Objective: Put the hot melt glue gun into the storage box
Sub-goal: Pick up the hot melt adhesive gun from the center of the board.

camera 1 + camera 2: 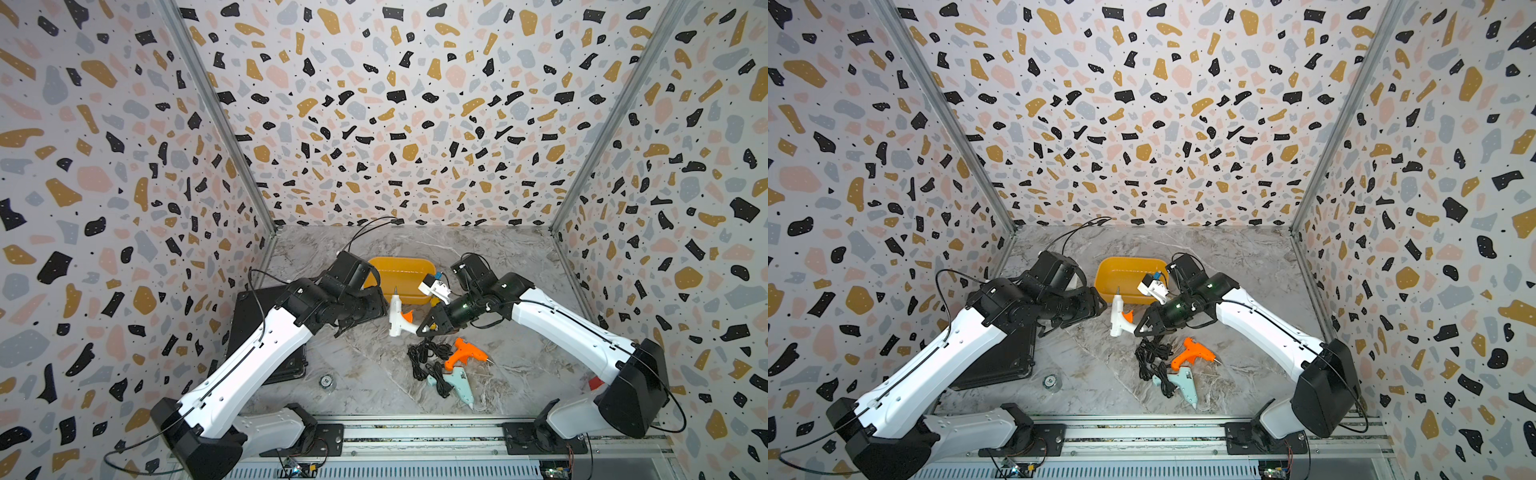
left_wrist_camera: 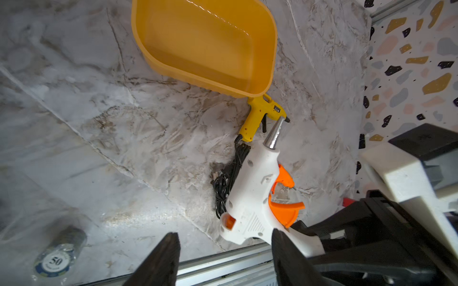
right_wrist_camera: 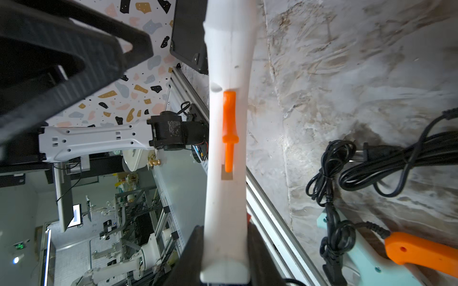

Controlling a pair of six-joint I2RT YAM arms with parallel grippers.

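The hot melt glue gun is white with an orange trigger. It hangs above the marble table with its metal nozzle pointing toward the storage box, a yellow-orange tub with nothing inside in the left wrist view. My right gripper is shut on the gun's handle. My left gripper is open just left of the gun, its fingers apart and holding nothing.
An orange glue gun, a teal one and tangled black cords lie at the front right. A yellow glue gun lies beside the box. A flat black case sits under my left arm. A stack of poker chips lies near the front.
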